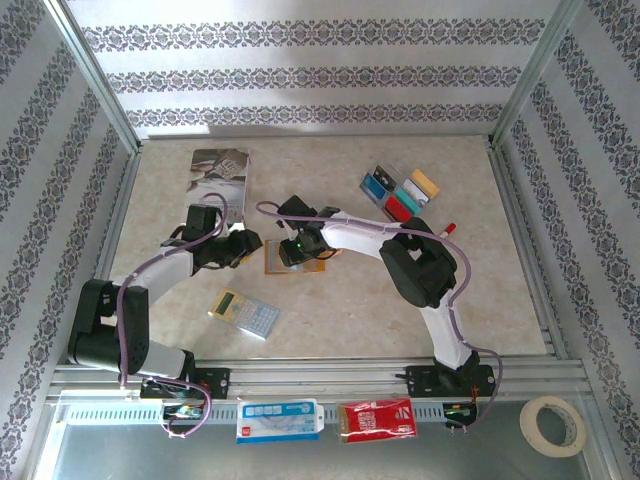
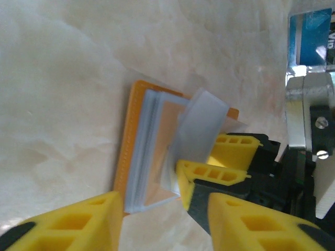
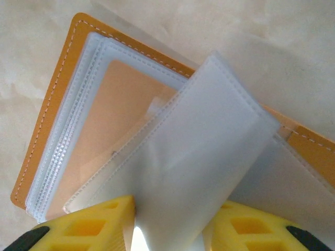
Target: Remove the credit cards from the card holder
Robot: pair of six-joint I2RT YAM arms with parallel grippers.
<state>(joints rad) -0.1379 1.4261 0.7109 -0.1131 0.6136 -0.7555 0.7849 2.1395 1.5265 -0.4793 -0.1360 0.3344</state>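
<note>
The card holder [image 1: 295, 258] is lying open at the middle of the worktop [image 1: 400, 310]. The right tool [image 3: 170, 209] is closing around one clear sleeve [image 3: 209, 136], and the left tool [image 2: 162, 209] is hovering wide beside it. Pulling upward is risking dragging the whole holder, since nothing is pressing it down.

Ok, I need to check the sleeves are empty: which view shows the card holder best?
Right wrist: the holder fills the frame, its clear sleeves sharp and seemingly empty. Left wrist shows the holder smaller, partly hidden. Top external shows it tiny, mostly covered.
</note>
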